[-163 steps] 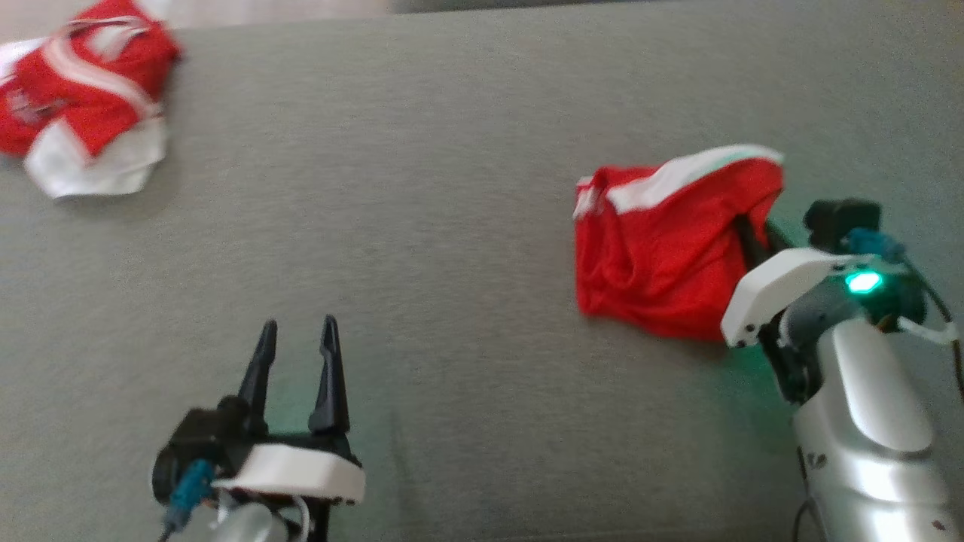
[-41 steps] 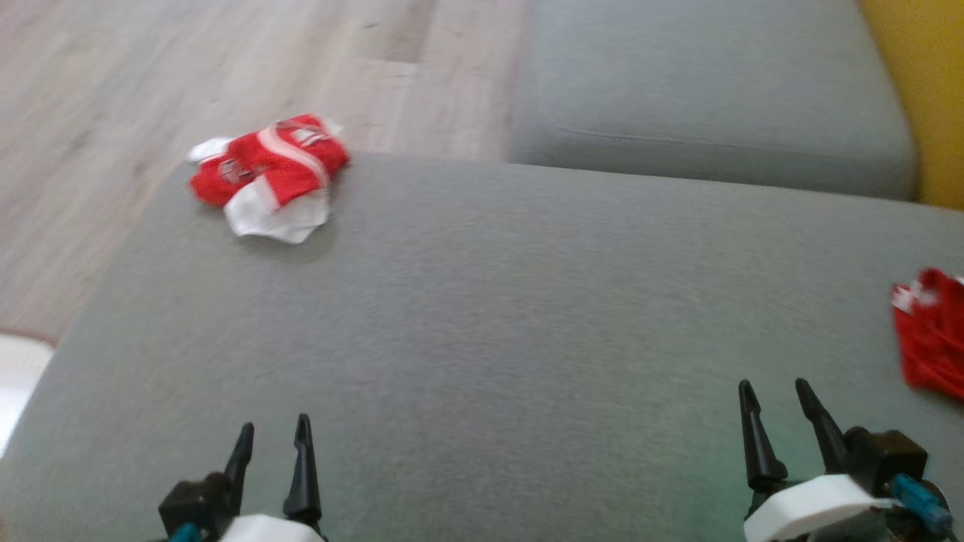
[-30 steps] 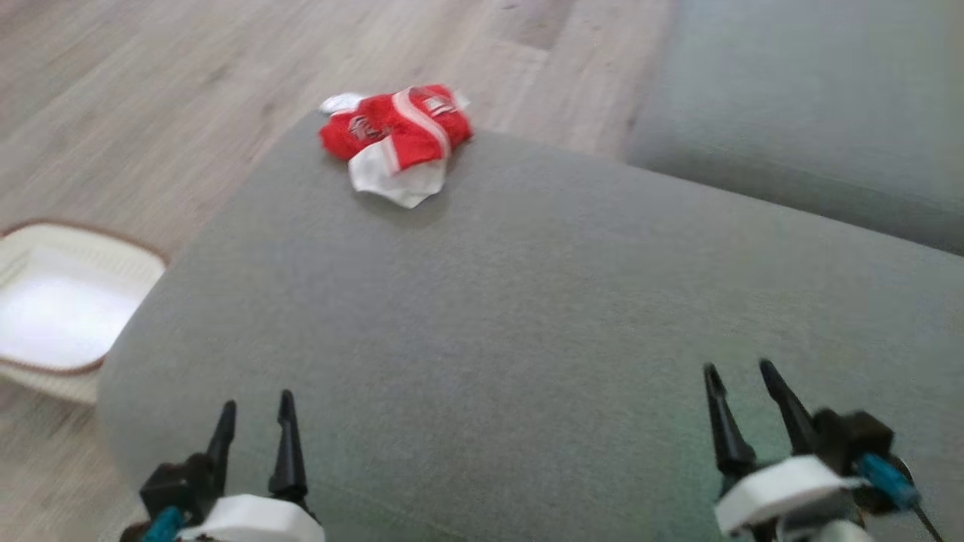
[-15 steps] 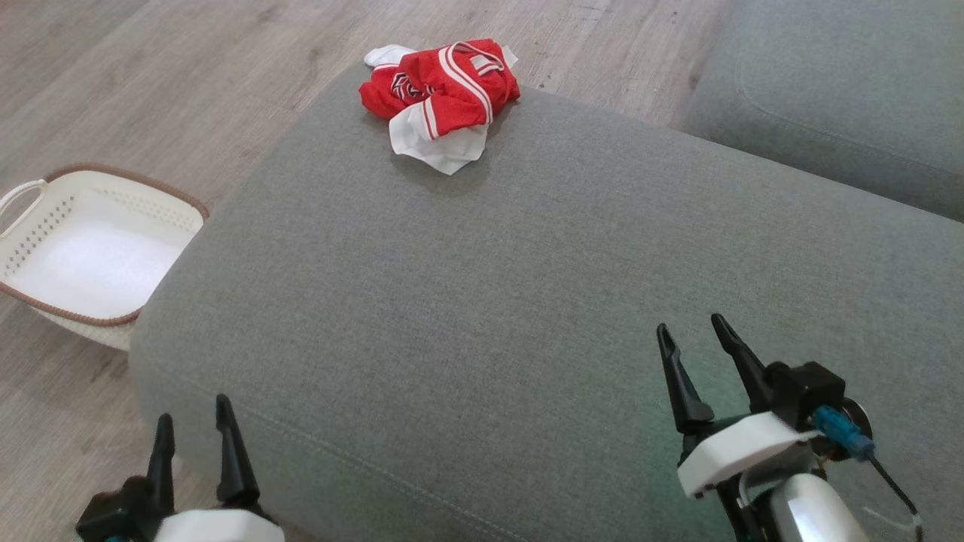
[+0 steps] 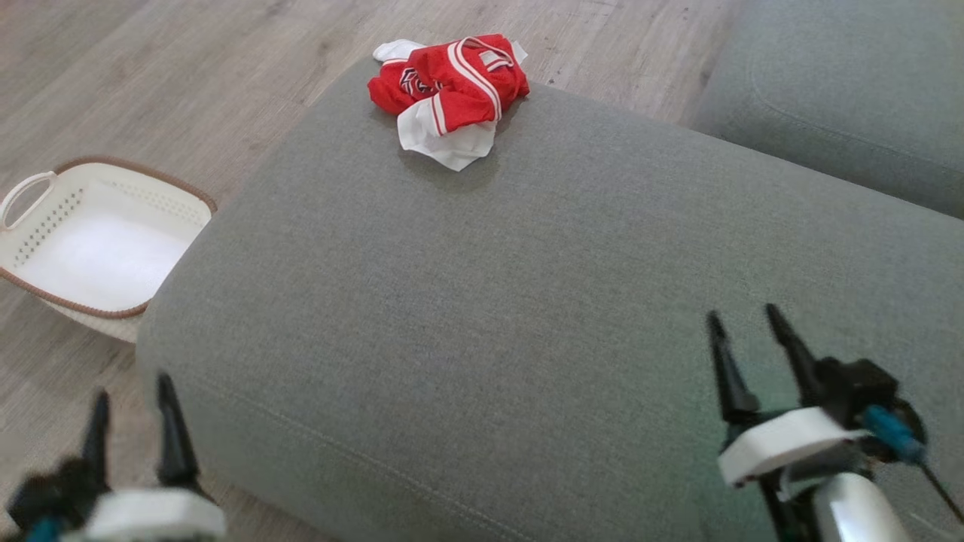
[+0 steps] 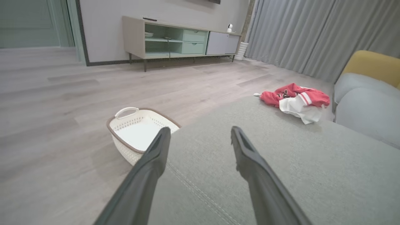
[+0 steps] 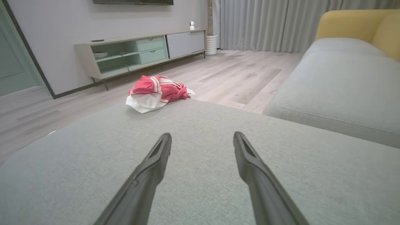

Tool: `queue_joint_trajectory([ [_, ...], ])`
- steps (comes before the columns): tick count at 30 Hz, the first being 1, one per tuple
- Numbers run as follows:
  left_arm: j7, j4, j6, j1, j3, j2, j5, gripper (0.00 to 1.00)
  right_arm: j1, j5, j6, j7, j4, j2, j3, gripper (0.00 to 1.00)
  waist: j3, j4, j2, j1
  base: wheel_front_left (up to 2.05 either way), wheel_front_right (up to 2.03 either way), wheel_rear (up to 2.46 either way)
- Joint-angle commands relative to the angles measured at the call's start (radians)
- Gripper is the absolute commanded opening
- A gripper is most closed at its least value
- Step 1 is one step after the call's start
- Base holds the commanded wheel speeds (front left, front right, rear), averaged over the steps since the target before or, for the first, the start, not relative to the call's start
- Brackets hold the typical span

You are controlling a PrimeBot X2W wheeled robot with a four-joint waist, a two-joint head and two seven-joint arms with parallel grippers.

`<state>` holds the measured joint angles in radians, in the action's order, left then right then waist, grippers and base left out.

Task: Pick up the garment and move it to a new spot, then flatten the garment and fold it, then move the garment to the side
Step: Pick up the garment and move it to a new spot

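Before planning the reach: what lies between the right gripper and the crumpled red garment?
Bare grey cushion separates right gripper from garment, per head view.

Home living room, told by the furnishings: wide grey fabric sofa seat (image 5: pixel 527 301) with stitched seams, yellow backrest (image 7: pixel 353 22) beyond it, pale wood-look plank floor (image 6: pixel 47 87), full-length grey curtains (image 6: pixel 312 34), low media cabinet (image 6: pixel 175 40) with green drawers against a plain wall, under a dark screen edge (image 7: pixel 132 2). Also a white perforated laundry basket (image 5: pixel 45 222) on the floor, and a crumpled red-and-white garment (image 5: pixel 452 83) on the sofa.
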<state>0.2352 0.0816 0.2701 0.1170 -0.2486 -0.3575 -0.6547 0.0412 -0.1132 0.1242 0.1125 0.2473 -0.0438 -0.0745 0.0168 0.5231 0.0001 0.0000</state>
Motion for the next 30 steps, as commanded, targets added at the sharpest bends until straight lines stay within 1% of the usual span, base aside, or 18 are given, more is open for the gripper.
queue_joint_trajectory([
  [1, -0.020, -0.045, -0.010, -0.113, 0.059, -0.066, 0.024, 1.00, 0.001, 0.014, 0.007, -0.008, -0.056, -0.006, 0.008, 1.00, 0.003, 0.003, -0.0001, 0.0000, 0.00, 0.00, 0.00],
  [3, -0.065, -0.064, -0.024, -0.191, 0.060, -0.114, 0.039, 1.00, -0.021, 0.029, 0.007, -0.021, -0.093, -0.006, 0.051, 1.00, 0.016, 0.004, -0.0001, 0.0000, 0.00, 0.00, 0.00],
  [7, -0.132, -0.061, -0.056, -0.374, 0.089, -0.219, 0.064, 1.00, -0.010, 0.074, 0.007, -0.073, -0.188, -0.006, 0.073, 1.00, 0.096, -0.069, -0.0001, 0.0000, 0.00, 0.00, 0.00],
  [9, -0.160, -0.042, -0.080, -0.480, 0.092, -0.258, 0.075, 1.00, 0.005, 0.096, 0.007, -0.099, -0.233, -0.006, 0.074, 1.00, 0.137, -0.112, -0.0001, 0.0000, 0.00, 0.00, 0.00],
  [11, -0.186, -0.011, -0.117, -0.594, 0.073, -0.274, 0.083, 1.00, 0.017, 0.114, 0.007, -0.125, -0.278, -0.006, 0.076, 1.00, 0.176, -0.149, -0.0001, 0.0000, 0.00, 0.00, 0.00],
  [12, -0.238, 0.105, -0.180, -0.812, 0.039, -0.275, 0.083, 1.00, 0.044, 0.146, 0.007, -0.169, -0.350, -0.006, 0.072, 1.00, 0.253, -0.223, -0.0001, 0.0000, 0.00, 0.00, 0.00],
  [17, -0.306, 0.289, -0.232, -1.020, -0.001, -0.250, 0.078, 1.00, 0.066, 0.168, 0.007, -0.212, -0.424, -0.006, 0.073, 1.00, 0.345, -0.301, -0.0001, 0.0000, 0.00, 0.00, 0.00],
  [20, -0.341, 0.397, -0.273, -1.099, -0.038, -0.226, 0.079, 1.00, 0.071, 0.184, 0.007, -0.229, -0.452, -0.006, 0.078, 1.00, 0.393, -0.334, -0.0001, 0.0000, 0.00, 0.00, 0.00],
  [23, -0.362, 0.492, -0.313, -1.153, -0.076, -0.194, 0.083, 1.00, 0.072, 0.198, 0.007, -0.240, -0.480, -0.006, 0.088, 1.00, 0.435, -0.351, -0.0001, 0.0000, 0.00, 0.00, 0.00],
  [24, -0.368, 0.520, -0.322, -1.164, -0.090, -0.181, 0.085, 1.00, 0.074, 0.203, 0.007, -0.242, -0.488, -0.006, 0.091, 1.00, 0.447, -0.355, -0.0001, 0.0000, 0.00, 0.00, 0.00],
  [25, -0.368, 0.520, -0.322, -1.164, -0.090, -0.181, 0.085, 1.00, 0.074, 0.203, 0.007, -0.242, -0.488, -0.006, 0.091, 1.00, 0.447, -0.355, -0.0001, 0.0000, 0.00, 0.00, 0.00],
  [28, -0.380, 0.598, -0.347, -1.185, -0.120, -0.142, 0.079, 1.00, 0.077, 0.210, 0.007, -0.249, -0.512, -0.006, 0.095, 1.00, 0.479, -0.363, -0.0001, 0.0000, 0.00, 0.00, 0.00],
  [30, -0.380, 0.650, -0.352, -1.193, -0.135, -0.126, 0.082, 1.00, 0.080, 0.212, 0.007, -0.253, -0.523, -0.006, 0.098, 1.00, 0.498, -0.366, -0.0001, 0.0000, 0.00, 0.00, 0.00],
])
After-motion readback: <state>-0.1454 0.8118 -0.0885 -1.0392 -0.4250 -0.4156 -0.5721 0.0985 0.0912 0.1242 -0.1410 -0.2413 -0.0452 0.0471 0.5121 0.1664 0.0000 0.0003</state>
